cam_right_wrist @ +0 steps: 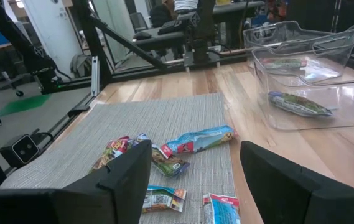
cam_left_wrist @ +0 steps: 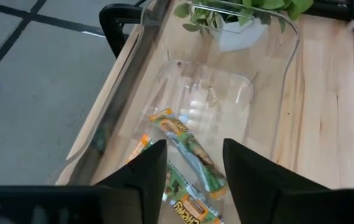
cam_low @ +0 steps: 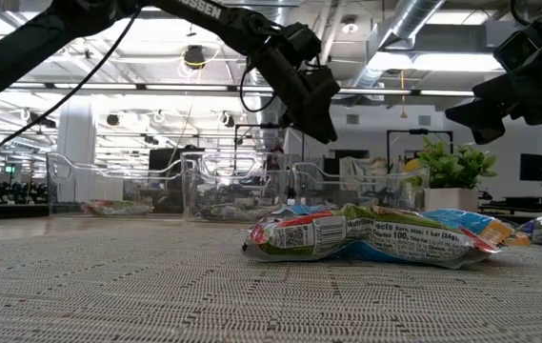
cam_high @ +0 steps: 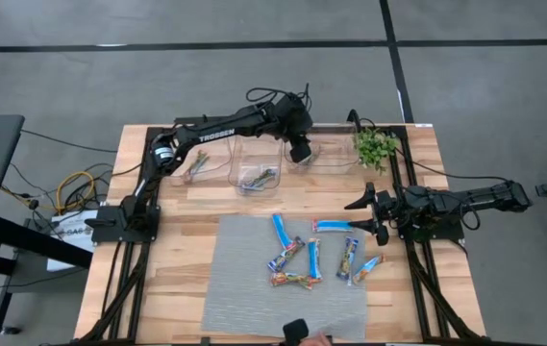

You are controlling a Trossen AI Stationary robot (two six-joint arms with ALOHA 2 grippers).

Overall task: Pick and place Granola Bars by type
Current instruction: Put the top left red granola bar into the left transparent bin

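Wooden counter point(cam_high: 186, 250) with grey mat point(cam_high: 244, 288) and loose granola bars point(cam_high: 311, 258). Left tool point(cam_high: 299, 151), fingers parted, above clear bin point(cam_left_wrist: 270, 74) containing bars; right tool point(cam_high: 367, 213) open, empty, beside mat.

Robotics lab or open industrial workspace, not a home. Low view: exposed silver ducts point(cam_low: 413, 24) and pipes overhead, rows of ceiling lights, a wide open hall behind. High view: grey concrete floor point(cam_high: 206, 86) with dark seam lines, a wooden bench point(cam_high: 182, 221) on a black metal frame, two dark arms point(cam_high: 225, 130) bolted to it, loose cables point(cam_high: 71, 187) and a power strip beside. Right wrist view: more black-framed rigs point(cam_right_wrist: 183, 31) farther back.
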